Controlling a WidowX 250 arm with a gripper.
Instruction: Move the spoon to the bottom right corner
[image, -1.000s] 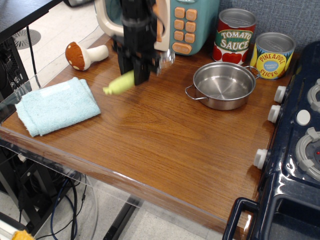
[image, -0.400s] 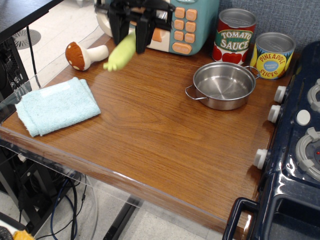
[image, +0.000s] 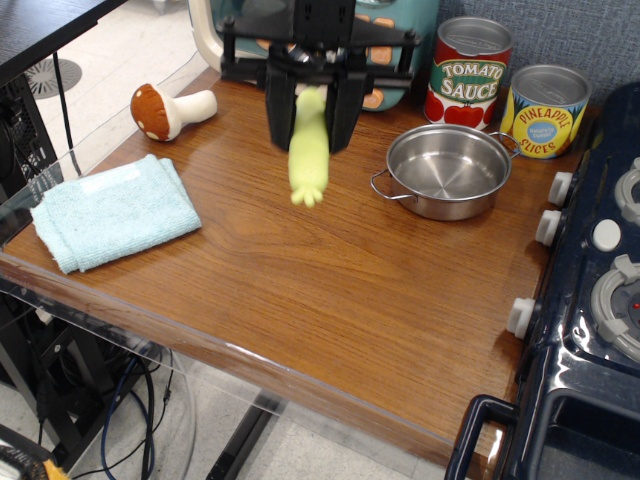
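Observation:
My gripper (image: 308, 125) is shut on the spoon (image: 308, 150) and holds it in the air above the middle back of the brown table (image: 300, 290). Only the yellow-green handle shows, hanging down towards me with its nubby end lowest; the silver bowl is hidden between the black fingers (image: 281, 115). The bottom right corner (image: 440, 425) of the table, beside the dark blue toy stove (image: 585, 330), lies well to the front right of the gripper.
A steel two-handled pot (image: 445, 170) sits right of the gripper. Tomato sauce can (image: 468, 70) and pineapple can (image: 545, 110) stand behind it. A toy mushroom (image: 165, 108) and a light blue cloth (image: 115, 210) lie at the left. A toy microwave (image: 385, 50) stands at the back.
The gripper with the spoon has moved right and a little forward from the back left. The handle, earlier pointing left, now hangs down towards the front.

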